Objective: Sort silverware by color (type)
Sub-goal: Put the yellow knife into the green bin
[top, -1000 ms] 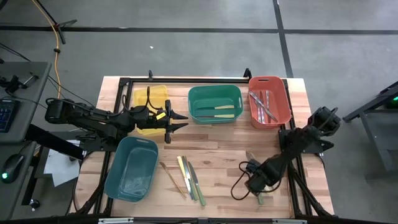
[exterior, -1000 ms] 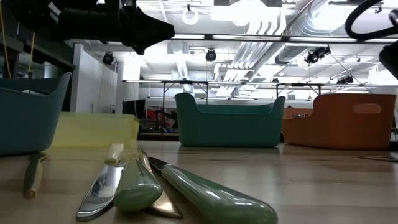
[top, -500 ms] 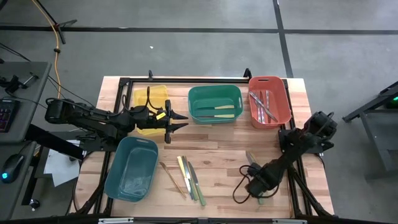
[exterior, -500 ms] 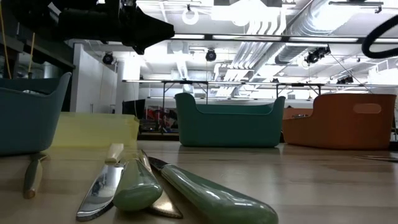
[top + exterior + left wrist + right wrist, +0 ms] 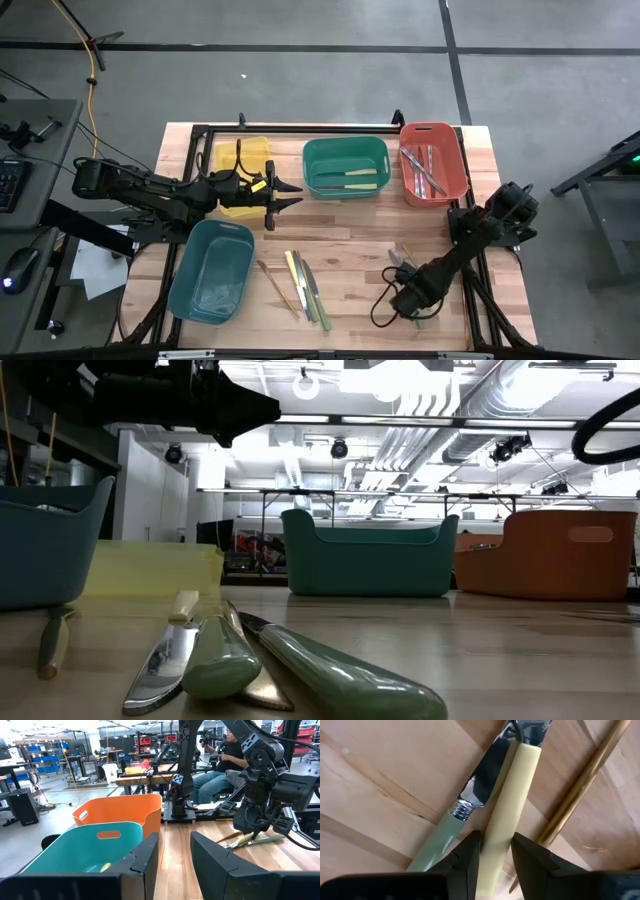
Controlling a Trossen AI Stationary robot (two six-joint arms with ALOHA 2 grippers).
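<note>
My right gripper [image 5: 408,300] is low over the table's near right part, open, pointing down. Its fingers stand close on either side of a yellow-handled utensil [image 5: 506,805] lying flat on the wood beside a green-handled knife [image 5: 447,827] and a thin tan stick [image 5: 580,785]. My left gripper [image 5: 290,195] hovers open and empty between the yellow bin [image 5: 243,158] and the green bin [image 5: 345,150]. More utensils [image 5: 303,282] with tan, yellow and green handles lie at the near middle; they also show in the low view [image 5: 300,665].
The green bin holds yellow-handled utensils [image 5: 350,180]. The red bin [image 5: 450,165] at the far right holds silver ones. A teal bin [image 5: 212,268] stands near left. A black cable [image 5: 385,305] loops beside my right gripper. A seated person [image 5: 225,750] shows beyond the table.
My right gripper has moved a little down toward the small pile of utensils. The left arm has kept still, but the utensils under my right gripper have shifted a little.
</note>
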